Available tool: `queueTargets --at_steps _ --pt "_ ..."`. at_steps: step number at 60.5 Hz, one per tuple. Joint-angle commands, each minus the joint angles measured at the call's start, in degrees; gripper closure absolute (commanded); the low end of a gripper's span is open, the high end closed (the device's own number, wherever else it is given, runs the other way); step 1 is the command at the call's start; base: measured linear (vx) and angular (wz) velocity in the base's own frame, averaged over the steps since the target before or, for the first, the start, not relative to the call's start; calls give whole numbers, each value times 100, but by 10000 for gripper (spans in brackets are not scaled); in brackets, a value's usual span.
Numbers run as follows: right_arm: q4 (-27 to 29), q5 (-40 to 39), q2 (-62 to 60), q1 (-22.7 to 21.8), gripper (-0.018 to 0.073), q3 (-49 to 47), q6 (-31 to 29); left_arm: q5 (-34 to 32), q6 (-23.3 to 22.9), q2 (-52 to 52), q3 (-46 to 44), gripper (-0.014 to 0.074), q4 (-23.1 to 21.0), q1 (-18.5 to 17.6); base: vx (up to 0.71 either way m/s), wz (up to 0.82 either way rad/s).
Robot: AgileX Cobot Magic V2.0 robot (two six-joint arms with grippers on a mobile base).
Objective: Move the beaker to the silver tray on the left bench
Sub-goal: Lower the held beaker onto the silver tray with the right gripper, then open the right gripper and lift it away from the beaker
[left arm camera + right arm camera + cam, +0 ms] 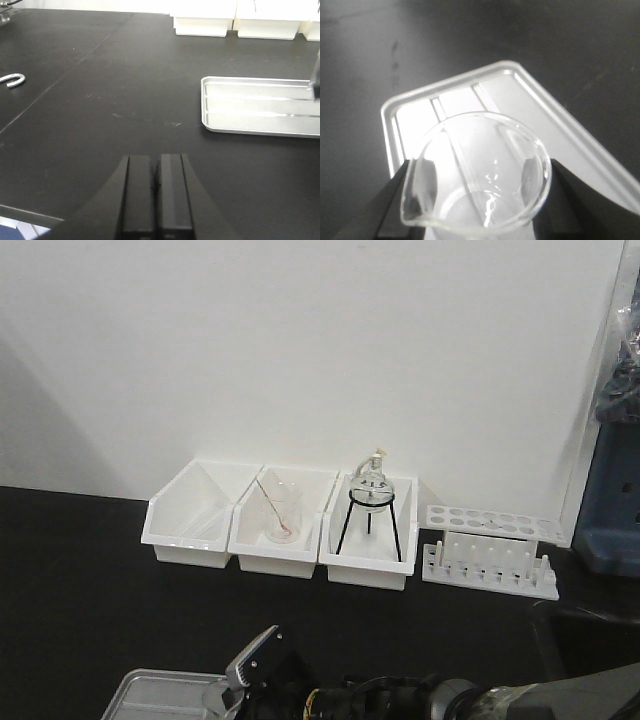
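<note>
The right gripper (480, 222) holds a small clear glass beaker (480, 150), its dark fingers (390, 210) pressed against opposite sides of the glass wall. The beaker's long axis runs almost straight toward the wrist camera, so its round open mouth faces the lens. Its pouring lip juts toward the lower left of that view, just above the left finger. The beaker is over a shallow rectangular silver-grey tray (560, 125), near one rounded corner. Whether its base touches the tray floor cannot be told. The tray's long rim runs diagonally away to the lower right in this view. In the left wrist view its long axis lies across the frame, flat on the black bench top (100, 100). The left gripper (156, 192) hangs low over the bare bench well to the side of the tray, its two fingers pressed together with nothing between them. A bent metal hook (12, 80) lies on the bench, well apart from the tray. At the back wall stand three white open-front bins (190, 515) in a row. The middle one holds a taller clear beaker (283, 510) with a thin rod, and the right one a round glass flask (371, 488) on a black tripod (395, 530). A white test-tube rack (490, 550) stands just beside them.
</note>
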Motion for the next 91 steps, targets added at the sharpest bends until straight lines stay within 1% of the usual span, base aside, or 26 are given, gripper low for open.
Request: queueTargets --at_steps 1,22,32,43,50,64,70,73,78,91 --pt "164 -321 -209 -35 564 -180 -38 -452 -2 -30 108 595 -45 1 0 0" --pt "169 -279 127 -35 554 -180 -43 -452 -2 -30 108 595 -45 1 0 0" --pt "231 -176 136 -35 510 -180 -43 -452 -2 -30 108 595 -45 1 0 0" --pt "287 -172 136 -35 401 -180 -49 -452 -2 -30 108 595 -45 1 0 0" --pt "287 -172 136 -35 297 -180 -56 -452 -2 -30 108 595 -45 1 0 0" --pt "281 -177 115 -35 56 -180 -56 -452 -2 -30 108 595 -45 1 0 0" --pt "281 -190 56 -35 -20 -180 -56 -452 -2 -30 108 595 -45 1 0 0" --pt "281 -196 7 -35 -47 -180 -56 -452 -2 -30 108 595 -45 1 0 0" --pt "281 -196 -93 -35 -65 -180 -56 -452 -2 -30 108 595 -45 1 0 0" --pt "281 -196 -343 -42 -47 -180 -56 -452 -2 -30 108 595 -45 1 0 0"
